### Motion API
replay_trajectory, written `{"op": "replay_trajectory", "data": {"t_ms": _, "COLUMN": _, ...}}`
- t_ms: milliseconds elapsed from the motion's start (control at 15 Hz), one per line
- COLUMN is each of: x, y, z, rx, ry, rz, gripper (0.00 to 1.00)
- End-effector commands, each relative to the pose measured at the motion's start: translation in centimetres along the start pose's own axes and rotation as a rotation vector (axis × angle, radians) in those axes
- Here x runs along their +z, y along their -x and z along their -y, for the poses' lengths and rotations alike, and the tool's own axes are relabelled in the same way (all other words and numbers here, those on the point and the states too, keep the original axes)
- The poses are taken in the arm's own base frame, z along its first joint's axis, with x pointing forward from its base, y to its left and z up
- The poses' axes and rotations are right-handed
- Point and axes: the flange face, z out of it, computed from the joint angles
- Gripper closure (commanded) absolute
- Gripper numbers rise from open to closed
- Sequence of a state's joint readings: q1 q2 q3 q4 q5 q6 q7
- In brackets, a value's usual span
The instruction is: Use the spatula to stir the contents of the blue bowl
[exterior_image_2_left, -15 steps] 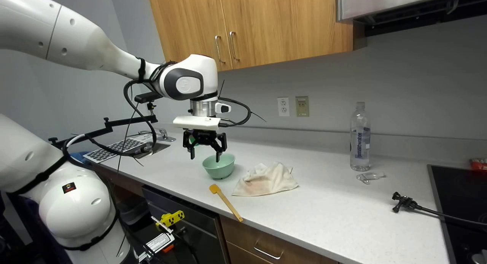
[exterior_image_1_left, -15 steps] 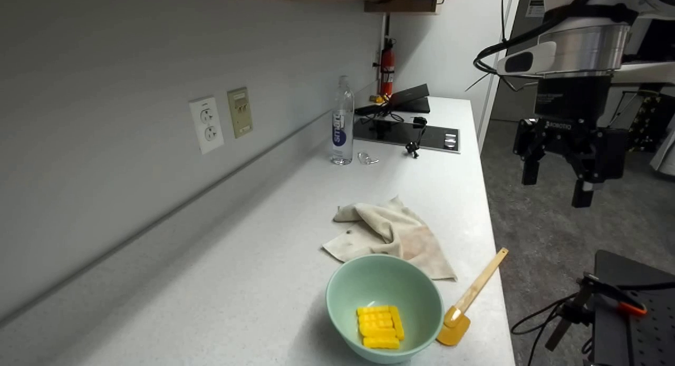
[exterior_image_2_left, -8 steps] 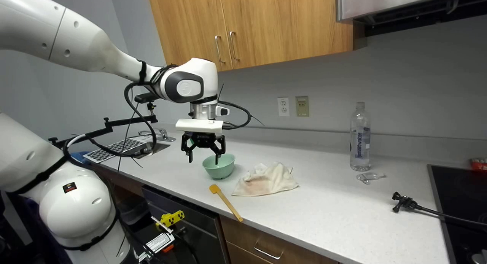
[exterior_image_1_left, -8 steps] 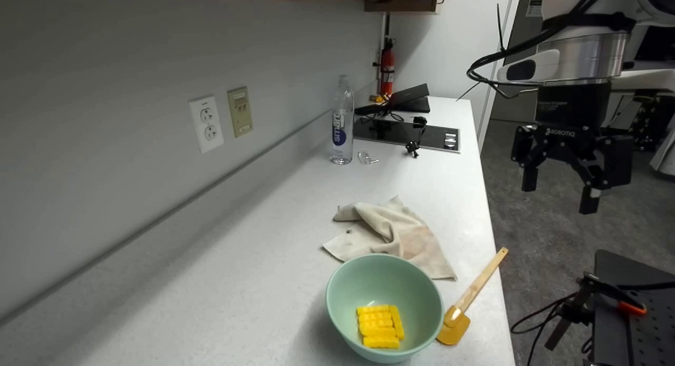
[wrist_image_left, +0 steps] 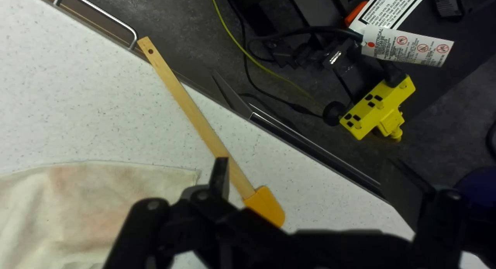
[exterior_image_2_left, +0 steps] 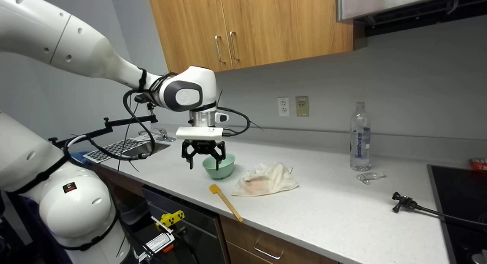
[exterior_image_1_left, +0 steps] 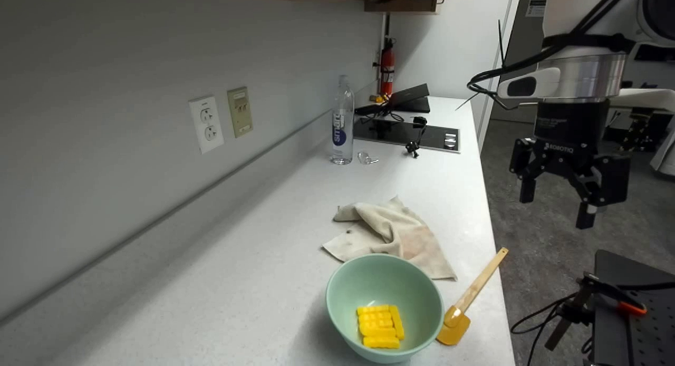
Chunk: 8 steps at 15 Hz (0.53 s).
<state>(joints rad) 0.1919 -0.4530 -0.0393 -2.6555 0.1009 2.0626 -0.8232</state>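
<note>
Tool (exterior_image_1_left: 556, 209): fingers spread wide apart, pointing down; in an exterior view I've got it up in the air, well apart from the spatula (wrist_image_left: 205, 130)
Wrist view: I see a fingertip (wrist_image_left: 219, 178) crossing in front of the spatula's handle, close to the blade
Spatula: wooden handle, orange blade, lying flat on the worktop (exterior_image_2_left: 323, 203) along the front; handle end pokes out past the edge, blade just beside the teal-green bowl (exterior_image_1_left: 385, 279)
Teal-green bowl: upright, near the worktop's front edge
Yellow ridged blocks (exterior_image_1_left: 377, 328): inside the bowl, bunched together at the bottom; I look down on them in an exterior view
Beige cloth (exterior_image_1_left: 393, 237): crumpled, pinkish stain, just beside the bowl; touching it or not, I can't tell
Smartwater bottle (exterior_image_2_left: 360, 146): upright near the wall (exterior_image_2_left: 403, 85), well apart from the bowl; small clear piece (exterior_image_2_left: 369, 176) beside it, can't tell what
Cooktop (exterior_image_2_left: 462, 191): black, set in the worktop beyond the bottle
Duplex outlet (exterior_image_2_left: 283, 107): on the wall, next to a beige wall plate (exterior_image_2_left: 302, 106)
Yellow power tap (wrist_image_left: 378, 108): I see it below the worktop, past the edge
</note>
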Motion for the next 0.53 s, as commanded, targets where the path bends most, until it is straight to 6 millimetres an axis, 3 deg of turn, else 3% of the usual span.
{"op": "replay_trajectory", "data": {"t_ms": 0, "x": 2.1, "y": 0.7, "z": 0.5, "rx": -0.063, "ry": 0.042, "rz": -0.014, "gripper": 0.0}}
{"op": "replay_trajectory", "data": {"t_ms": 200, "x": 3.9, "y": 1.2, "z": 0.8, "rx": -0.106, "ry": 0.063, "rz": -0.017, "gripper": 0.0}}
{"op": "replay_trajectory", "data": {"t_ms": 267, "x": 3.4, "y": 0.2, "z": -0.1, "rx": -0.118, "ry": 0.079, "rz": -0.017, "gripper": 0.0}}
{"op": "replay_trajectory", "data": {"t_ms": 467, "x": 4.0, "y": -0.2, "z": -0.7, "rx": -0.131, "ry": 0.13, "rz": -0.028, "gripper": 0.0}}
